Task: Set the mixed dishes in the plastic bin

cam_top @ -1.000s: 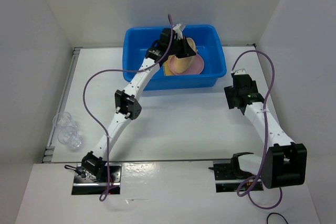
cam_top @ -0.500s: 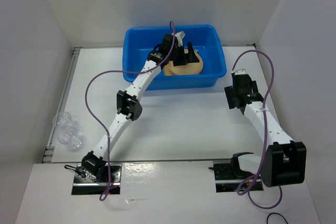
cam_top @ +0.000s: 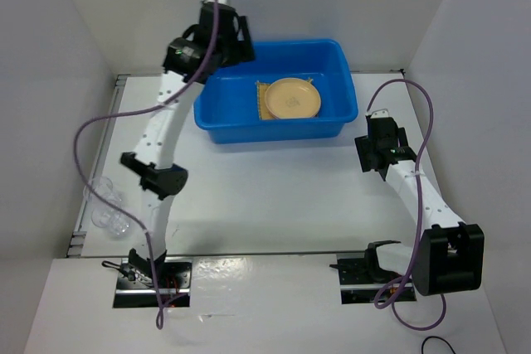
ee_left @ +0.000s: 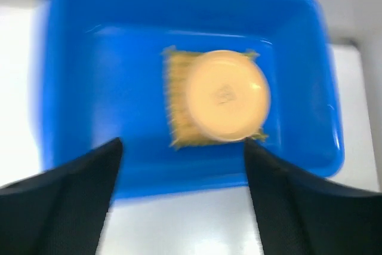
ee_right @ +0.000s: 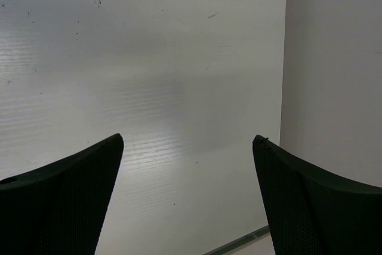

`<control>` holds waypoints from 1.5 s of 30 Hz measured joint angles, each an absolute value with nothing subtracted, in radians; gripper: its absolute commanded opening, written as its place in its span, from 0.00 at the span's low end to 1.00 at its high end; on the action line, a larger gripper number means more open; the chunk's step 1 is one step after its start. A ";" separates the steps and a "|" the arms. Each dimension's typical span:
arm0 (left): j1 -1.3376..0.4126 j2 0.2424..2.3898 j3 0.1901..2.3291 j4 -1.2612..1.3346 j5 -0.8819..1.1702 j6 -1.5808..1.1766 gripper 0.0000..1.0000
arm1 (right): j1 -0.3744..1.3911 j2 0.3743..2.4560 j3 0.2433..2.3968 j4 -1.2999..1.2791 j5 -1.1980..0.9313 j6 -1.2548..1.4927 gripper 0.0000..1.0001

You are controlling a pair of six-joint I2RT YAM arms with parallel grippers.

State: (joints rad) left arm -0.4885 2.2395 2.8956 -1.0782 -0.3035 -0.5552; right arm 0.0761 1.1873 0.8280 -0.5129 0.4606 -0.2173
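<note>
The blue plastic bin [cam_top: 217, 111] stands at the back of the table. Inside it a tan-orange plate [cam_top: 292, 98] lies flat on a yellowish woven mat [cam_top: 262, 102]. The left wrist view looks down on the same plate [ee_left: 225, 95] and mat [ee_left: 176, 108] in the bin [ee_left: 89, 88]. My left gripper [cam_top: 235, 46] hangs high above the bin's left rear corner, open and empty [ee_left: 184, 143]. Two clear cups [cam_top: 106, 205] stand at the table's left edge. My right gripper [cam_top: 375, 126] is open over bare table [ee_right: 187, 140], to the right of the bin.
White walls enclose the table on the left, back and right. The right gripper is close to the right wall [ee_right: 334, 76]. The left arm's elbow [cam_top: 158, 178] hangs above the table beside the cups.
The left gripper opened and let go of the tan-orange plate, which now lies flat in the bin. It then rose up and to the left. The right arm has not moved.
</note>
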 measured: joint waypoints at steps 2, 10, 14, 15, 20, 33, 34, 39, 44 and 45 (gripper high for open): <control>-0.446 2.053 2.666 -1.116 -0.402 -0.620 0.74 | 0.078 1.187 0.828 -0.512 0.460 -0.217 0.93; -0.100 1.765 1.885 -1.220 -0.543 -0.873 0.90 | 0.109 1.208 0.828 -0.509 0.455 -0.218 0.93; 0.043 1.699 1.576 -1.232 -0.522 -0.955 0.91 | 0.115 1.230 0.828 -0.509 0.455 -0.218 0.93; 0.079 1.670 1.522 -1.232 -0.514 -0.975 0.91 | 0.116 1.234 0.828 -0.509 0.455 -0.218 0.93; 0.206 1.528 1.400 -1.186 -0.489 -0.989 0.91 | 0.118 1.249 0.827 -0.509 0.451 -0.218 0.93; 0.431 1.556 1.182 -1.001 -0.430 -0.865 0.91 | 0.118 1.288 0.826 -0.509 0.439 -0.218 0.93; 0.433 1.567 1.181 -0.995 -0.429 -0.856 0.91 | 0.118 1.291 0.826 -0.509 0.437 -0.218 0.93; 0.440 1.641 1.185 -0.941 -0.393 -0.812 0.83 | 0.118 1.297 0.826 -0.509 0.429 -0.220 0.93; 0.443 1.715 1.188 -0.903 -0.364 -0.788 0.82 | 0.118 1.314 0.826 -0.509 0.424 -0.221 0.93; 0.443 1.721 1.190 -0.900 -0.361 -0.786 0.82 | 0.118 1.315 0.826 -0.509 0.422 -0.221 0.93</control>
State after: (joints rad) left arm 0.4427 1.7206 1.1904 -0.9005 -0.3614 -0.7856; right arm 0.1181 1.3151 0.8257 -0.5095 0.4221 -0.2214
